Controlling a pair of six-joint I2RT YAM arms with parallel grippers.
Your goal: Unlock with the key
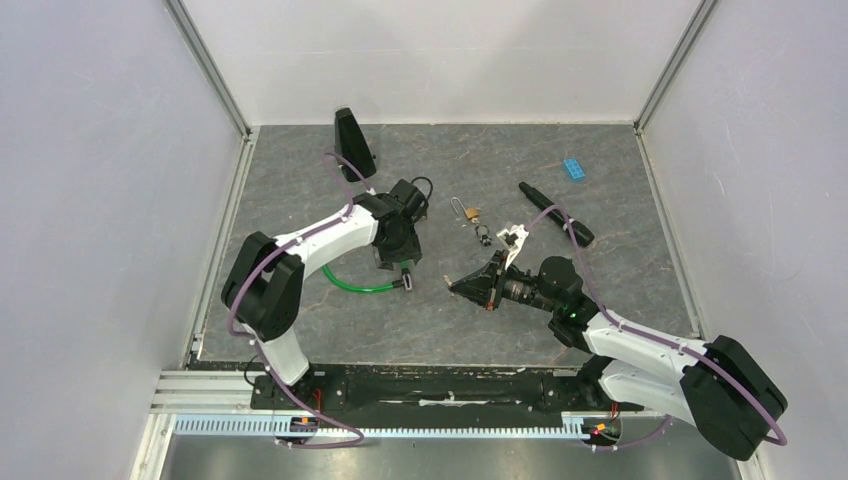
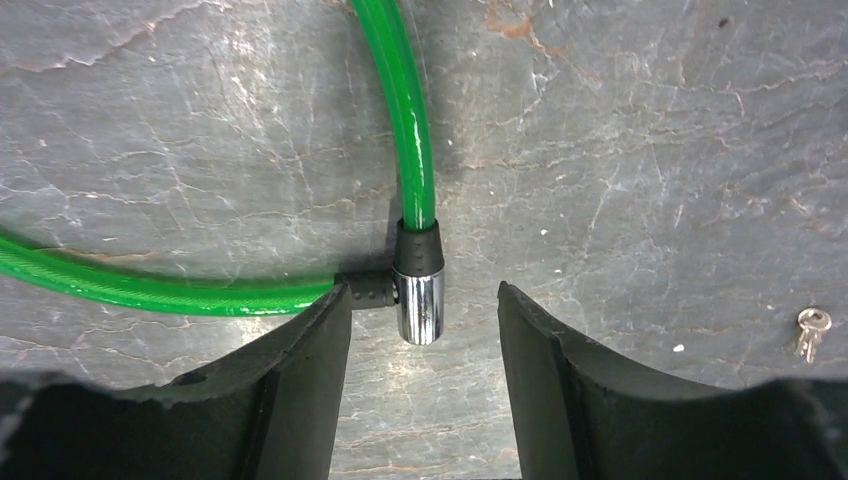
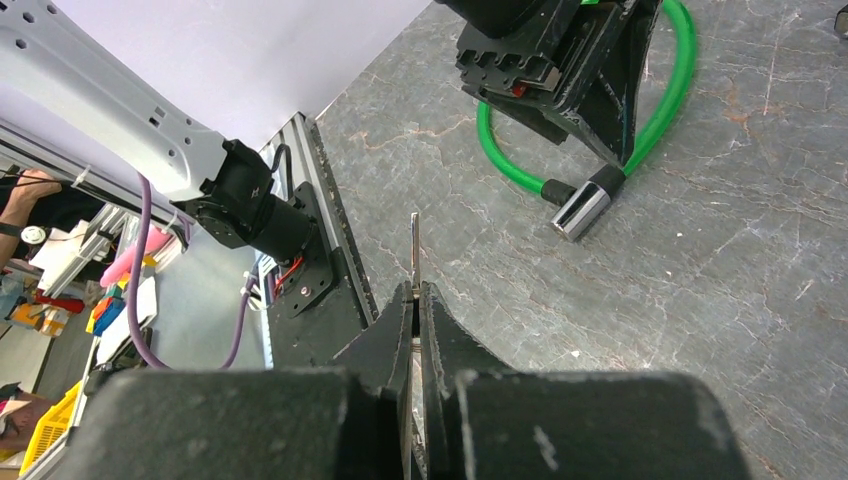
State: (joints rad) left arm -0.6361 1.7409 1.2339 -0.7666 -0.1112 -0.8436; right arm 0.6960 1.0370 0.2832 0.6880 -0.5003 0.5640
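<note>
A green cable lock lies looped on the grey slab, and its chrome end points toward me. My left gripper hangs just over that end, open, with one finger on each side and neither touching it. In the top view the left gripper points down at the lock's end. My right gripper is shut on a thin key whose blade sticks out ahead. It sits right of the lock end, a short gap away. In the top view the right gripper points left.
A small brass padlock with a ring of keys lies at mid table. A black marker, a blue brick and a black wedge sit farther back. A small silvery key shows on the slab.
</note>
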